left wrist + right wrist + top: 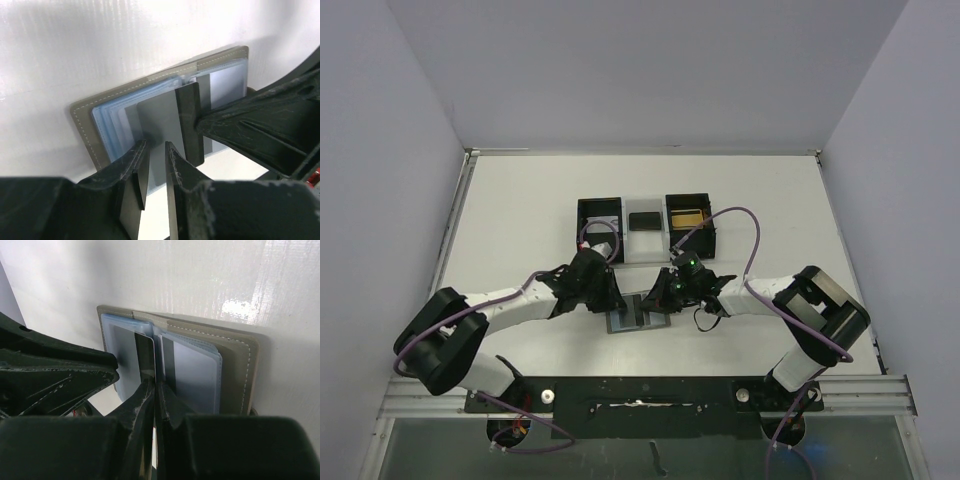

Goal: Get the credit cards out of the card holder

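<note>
The grey card holder (626, 322) lies open on the white table between my two grippers. Its stitched rim (82, 119) frames two blue pocket panels. A silvery-grey credit card (157, 117) pokes out of the left panel's pockets toward the fold. My left gripper (156, 150) hovers over that card's near edge, jaws a narrow gap apart, nothing clamped. My right gripper (156, 384) is shut, its tips pinching that card's right edge beside the holder's fold (150, 335). The card's dark stripe shows as a black bar on the holder's middle. A pale card (197, 375) fills the right panel.
A black three-compartment tray (582, 225) stands behind the holder, with a small black item (644, 221) in its middle and a yellowish one (687, 217) in its right part. Grey walls close in the table on three sides.
</note>
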